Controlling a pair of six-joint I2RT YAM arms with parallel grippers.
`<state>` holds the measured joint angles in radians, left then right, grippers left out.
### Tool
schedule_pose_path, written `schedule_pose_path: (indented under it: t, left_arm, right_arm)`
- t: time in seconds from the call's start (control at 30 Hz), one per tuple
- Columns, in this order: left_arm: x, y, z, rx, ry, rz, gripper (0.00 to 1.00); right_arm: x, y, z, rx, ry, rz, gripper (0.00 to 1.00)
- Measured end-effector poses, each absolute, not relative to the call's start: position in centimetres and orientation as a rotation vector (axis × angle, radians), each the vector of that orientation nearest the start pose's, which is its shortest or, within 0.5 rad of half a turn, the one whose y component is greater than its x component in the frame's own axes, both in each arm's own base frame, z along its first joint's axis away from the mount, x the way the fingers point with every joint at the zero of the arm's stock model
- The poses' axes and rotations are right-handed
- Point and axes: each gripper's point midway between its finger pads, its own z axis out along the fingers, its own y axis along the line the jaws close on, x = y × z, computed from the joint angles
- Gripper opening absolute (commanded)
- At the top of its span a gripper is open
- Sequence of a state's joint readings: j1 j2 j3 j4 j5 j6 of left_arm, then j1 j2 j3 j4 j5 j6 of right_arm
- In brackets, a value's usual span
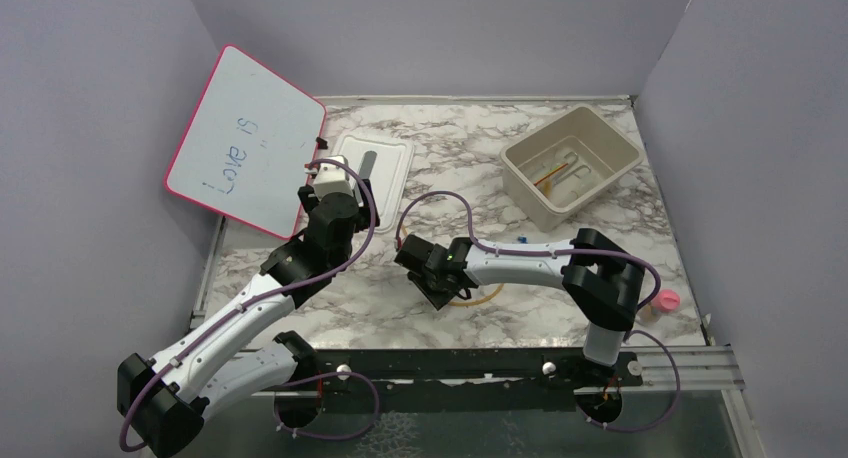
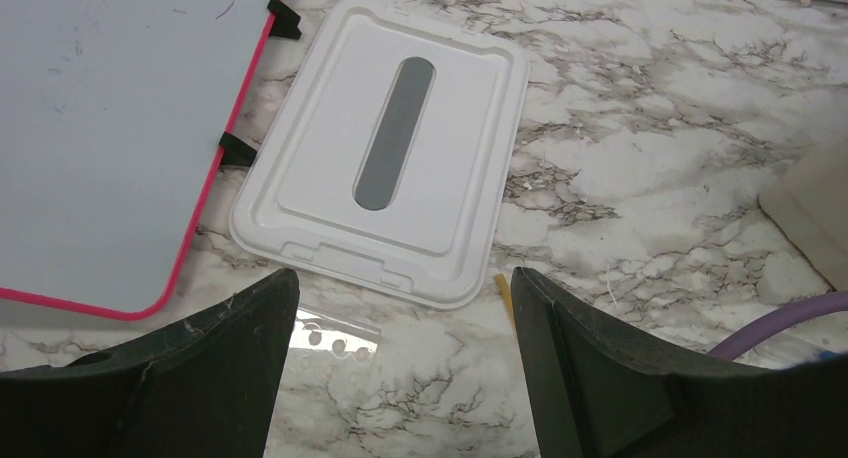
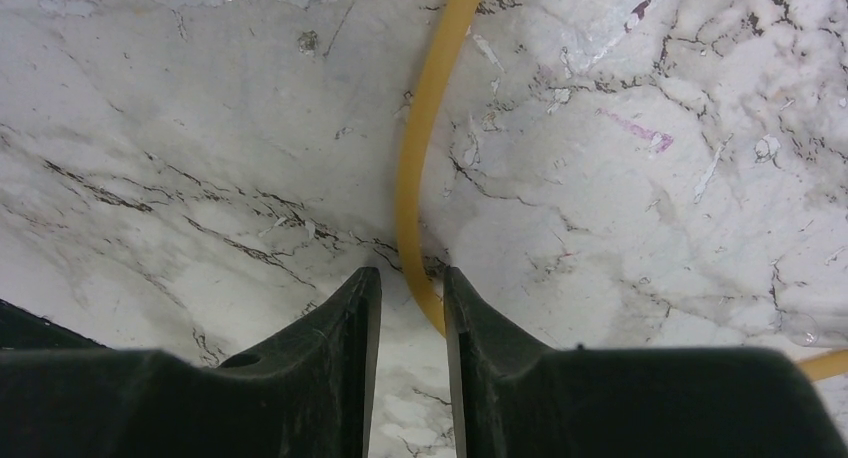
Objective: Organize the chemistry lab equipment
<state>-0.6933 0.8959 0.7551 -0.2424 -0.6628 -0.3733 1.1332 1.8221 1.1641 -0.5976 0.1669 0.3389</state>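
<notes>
Near the front of the marble table (image 1: pixel 460 138), we see the amber tube (image 3: pixel 415 158) lying flat, its curve running in beneath the right claw (image 3: pixel 412 276), whose jaws stand only narrowly apart; we cannot tell whether they pinch it. Our left claw (image 2: pixel 405 278) hangs with jaws wide apart beside the white lid (image 2: pixel 470 178).

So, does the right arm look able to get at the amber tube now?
Probably yes. The right claw is low over the marble table, and the amber tube runs straight to its tips, slipping partly beneath them. Nothing else lies in between.
</notes>
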Motion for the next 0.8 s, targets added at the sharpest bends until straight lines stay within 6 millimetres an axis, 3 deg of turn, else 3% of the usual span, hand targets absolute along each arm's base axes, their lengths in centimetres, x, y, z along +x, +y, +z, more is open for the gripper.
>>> schedule_pose_path:
  t: [0.2,0.4,0.7,0.8]
  left_arm:
    - [29.0,-11.6,22.6,-0.128,1.866,-0.084,0.81]
    - [29.0,-11.5,22.6,-0.131,1.866,-0.082,0.81]
    - [29.0,-11.4,22.7,-0.135,1.863,-0.082,0.81]
    - [29.0,-11.3,22.9,-0.139,1.856,-0.088,0.81]
  right_arm:
    - [16.2,32.0,1.6,-1.065,2.604,0.15,0.26]
    - [15.6,32.5,1.5,-1.104,2.631,0.21,0.01]
    - [15.4,32.8,1.9,-1.113,2.627,0.243,0.01]
    - [15.2,33.5,3.6,-1.105,2.603,0.321,0.01]
